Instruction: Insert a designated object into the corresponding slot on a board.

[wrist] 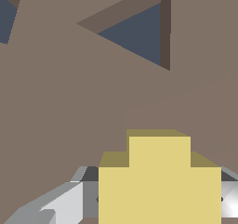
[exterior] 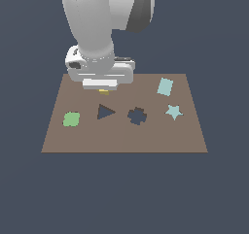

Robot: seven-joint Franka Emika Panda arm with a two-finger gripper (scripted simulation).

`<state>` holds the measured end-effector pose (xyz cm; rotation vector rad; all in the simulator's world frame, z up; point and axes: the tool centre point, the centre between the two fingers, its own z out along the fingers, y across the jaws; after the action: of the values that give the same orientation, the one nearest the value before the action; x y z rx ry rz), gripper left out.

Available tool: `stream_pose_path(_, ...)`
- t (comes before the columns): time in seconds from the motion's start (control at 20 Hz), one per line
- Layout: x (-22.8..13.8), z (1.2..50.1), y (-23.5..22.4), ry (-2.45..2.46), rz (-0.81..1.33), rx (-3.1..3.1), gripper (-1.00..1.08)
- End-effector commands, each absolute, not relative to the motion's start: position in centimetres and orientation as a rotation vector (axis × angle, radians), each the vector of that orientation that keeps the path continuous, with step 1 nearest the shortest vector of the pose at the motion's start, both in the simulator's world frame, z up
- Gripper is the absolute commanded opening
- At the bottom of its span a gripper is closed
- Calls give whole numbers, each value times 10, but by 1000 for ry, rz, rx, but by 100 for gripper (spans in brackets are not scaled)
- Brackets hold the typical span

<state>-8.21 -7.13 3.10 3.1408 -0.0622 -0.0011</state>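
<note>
The yellow cross-shaped block (wrist: 159,181) sits between my fingers in the wrist view. Only a sliver of it (exterior: 103,91) shows under the hand in the exterior view. My gripper (exterior: 100,88) is over the far part of the brown board (exterior: 121,138), with its jaws against both sides of the block. Both fingers show beside the block. The dark cross-shaped slot (exterior: 137,115) lies nearer the camera and toward the exterior view's right of the gripper. An edge of it shows in the wrist view (wrist: 6,16).
A dark triangular cutout (exterior: 105,112) lies just in front of the gripper, also seen in the wrist view (wrist: 139,30). A green rounded piece (exterior: 71,119) lies at the board's left, and a pale teal star (exterior: 173,112) and a teal rectangle (exterior: 165,87) at its right.
</note>
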Motion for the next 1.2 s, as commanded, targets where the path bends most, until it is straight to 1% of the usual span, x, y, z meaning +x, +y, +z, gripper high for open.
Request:
stream_pose_path(0.0, -79, 31, -66, -75, 0, 3141, -100)
stream_pose_path(0.4, -56, 34, -36, -177, 0, 3137, -100)
stream_pose_path(0.85, -11, 38, 12, -355, -1, 3122, -100)
stream_pose_path(1.15, 14, 40, 32, -442, -1, 3110, -100)
